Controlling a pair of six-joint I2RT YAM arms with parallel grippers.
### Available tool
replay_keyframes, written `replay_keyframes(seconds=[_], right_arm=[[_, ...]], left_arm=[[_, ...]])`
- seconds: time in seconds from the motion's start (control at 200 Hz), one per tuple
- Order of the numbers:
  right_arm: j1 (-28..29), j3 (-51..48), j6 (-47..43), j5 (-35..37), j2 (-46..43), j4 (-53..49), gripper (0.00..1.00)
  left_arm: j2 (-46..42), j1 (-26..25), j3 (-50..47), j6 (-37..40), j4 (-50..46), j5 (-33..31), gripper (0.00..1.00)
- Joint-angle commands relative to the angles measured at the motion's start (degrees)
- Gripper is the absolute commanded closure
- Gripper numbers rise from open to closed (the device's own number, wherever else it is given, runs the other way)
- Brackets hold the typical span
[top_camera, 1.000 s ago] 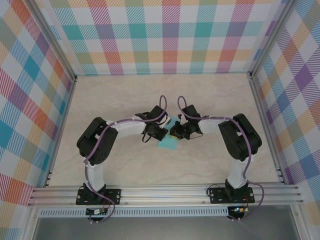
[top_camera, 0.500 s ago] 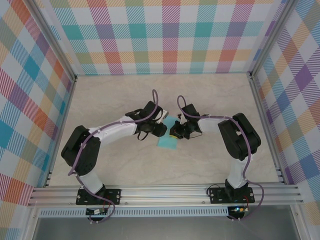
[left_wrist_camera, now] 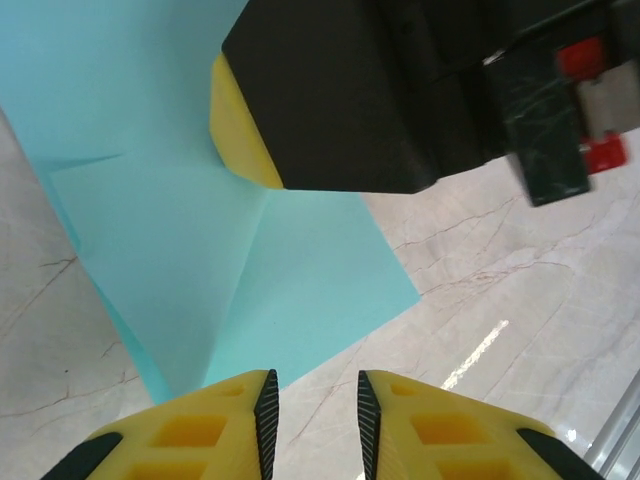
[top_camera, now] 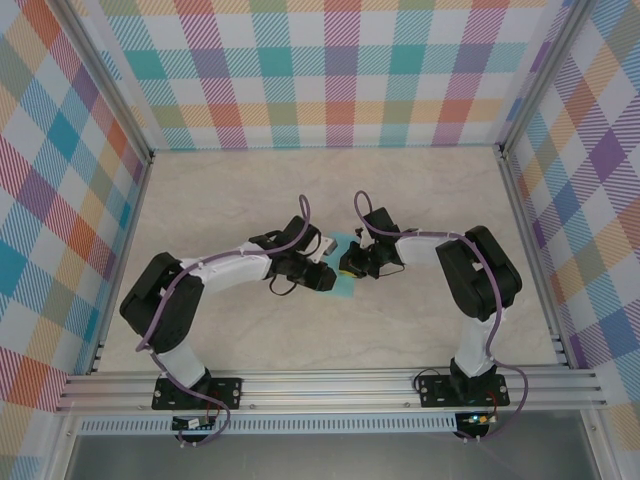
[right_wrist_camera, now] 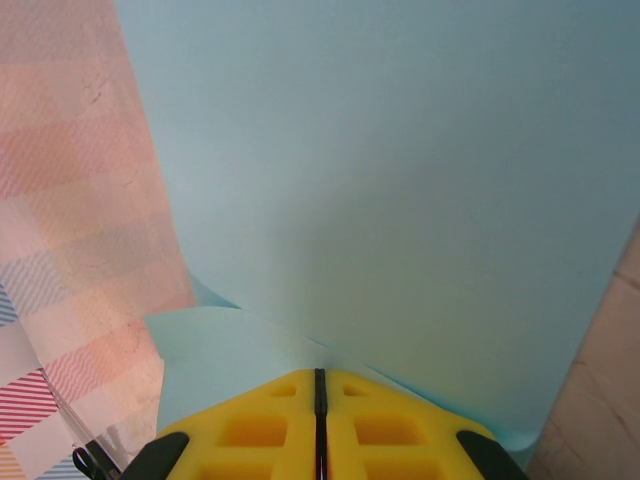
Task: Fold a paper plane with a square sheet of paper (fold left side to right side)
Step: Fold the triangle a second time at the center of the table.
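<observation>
Our left gripper (left_wrist_camera: pixel 313 405) stands released: in its wrist view the two yellow fingertips (left_wrist_camera: pixel 262 400) have a narrow gap between them with nothing in it. They hang just over the lower edge of the sheet (left_wrist_camera: pixel 170 250). Our right gripper (right_wrist_camera: pixel 318 385) is clenched, its fingers meeting along a thin seam. The sheet's edge runs in at the tips, so we take it to be pinched there, though the contact itself is hidden.

In the right wrist view the sheet rises close before the lens and covers most of the frame, cut off at the top and right. A washed-out checked wall (right_wrist_camera: pixel 70 150) shows at the left.

In the left wrist view a black and yellow finger of the right gripper covers the sheet's upper middle, and the frame cuts the sheet at the top and left. One corner points right over the table (left_wrist_camera: pixel 500 300). A crease runs from under that finger down towards the lower left, and a darker strip along the lower left edge suggests a second layer.

From above, the sheet (top_camera: pixel 342 289) lies mid-table between both grippers, mostly hidden by them. Its long axis runs roughly up and down the frame.
</observation>
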Motion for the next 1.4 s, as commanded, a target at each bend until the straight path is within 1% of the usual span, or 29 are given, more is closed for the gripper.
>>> replay_keyframes(seconds=[0.0,0.295,0.33,0.56,0.705,0.9,1.075,1.295,1.395], right_arm=[[0.1,-0.1,-1.3,1.9,1.9,-3.2,0.91],[0.2,0.0,-1.5,1.8,2.0,-3.4,0.91],[0.2,0.0,-1.5,1.8,2.0,-3.6,0.91],[0.2,0.1,-1.6,1.9,2.0,-3.7,0.91],[0.2,0.2,-1.8,1.9,1.9,-3.8,0.91],[0.2,0.3,-1.8,2.1,2.1,-4.2,0.91],[0.3,0.4,-2.0,2.3,2.0,-4.7,0.91],[0.2,0.6,-2.0,2.2,2.0,-4.8,0.91],[0.3,0.6,-2.1,2.2,2.0,-4.8,0.91]], left_arm=[[2.1,0.6,-0.5,-0.5,1.0,0.6,0.71],[4.4,0.6,-1.9,-0.6,1.0,-2.0,0.75],[4.2,0.7,-2.1,-0.7,3.0,-2.2,0.75],[3.9,0.7,-3.5,-1.5,4.0,-1.8,0.76],[3.4,0.7,-4.7,-1.8,4.6,-3.5,0.78],[3.1,0.8,-6.3,-2.6,5.1,-3.6,0.81],[0.5,1.6,-9.5,-3.5,5.8,-4.6,0.84],[-3.3,3.7,-12.6,-4.2,6.2,-2.6,0.84],[-5.9,3.8,-13.3,-4.0,6.8,0.9,0.84]])
